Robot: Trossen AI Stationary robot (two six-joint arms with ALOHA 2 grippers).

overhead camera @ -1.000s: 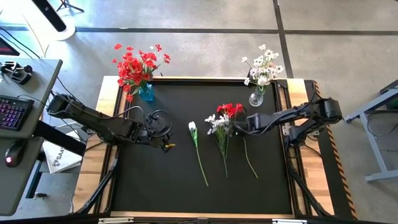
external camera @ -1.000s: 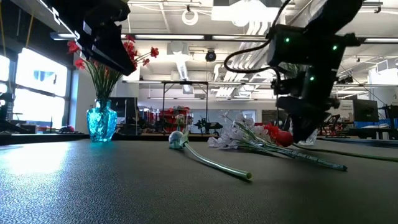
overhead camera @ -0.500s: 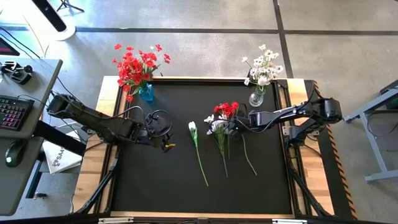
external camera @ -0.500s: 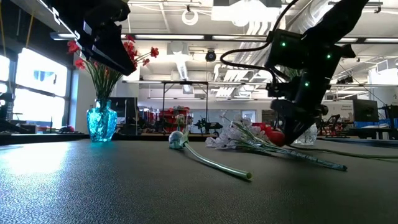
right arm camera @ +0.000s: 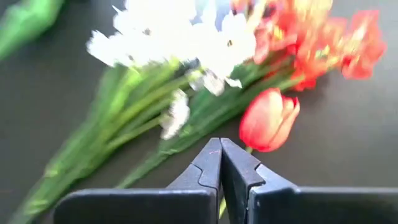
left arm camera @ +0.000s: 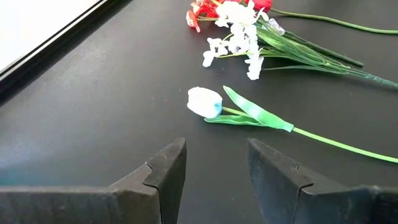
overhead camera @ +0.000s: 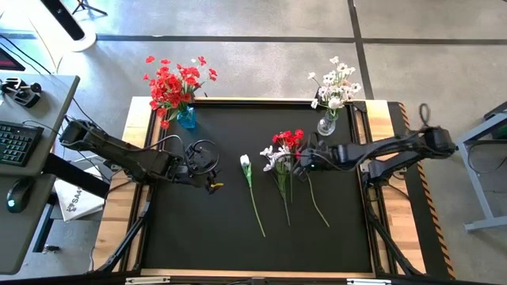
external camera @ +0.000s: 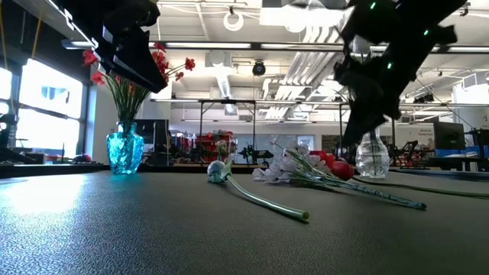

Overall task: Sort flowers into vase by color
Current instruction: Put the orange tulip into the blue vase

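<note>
Flowers [overhead camera: 283, 158] lie loose mid-table; the right gripper [overhead camera: 303, 161], fingers pressed together and empty, has lifted away from them. Left gripper [left arm camera: 214, 174] waits parted. Red blooms fill the blue vase [overhead camera: 186, 118], white ones the clear vase [overhead camera: 325, 125].

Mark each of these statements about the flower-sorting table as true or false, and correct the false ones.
1. The blue vase holds red flowers. True.
2. The left gripper is shut on the white tulip. False: its fingers are open and empty, with the tulip lying on the mat ahead of them.
3. The right gripper has its fingers closed together just short of a red tulip. True.
4. The clear vase is empty. False: it holds white flowers.
5. The white tulip lies apart from the mixed bunch of red and white flowers on the mat. True.
</note>
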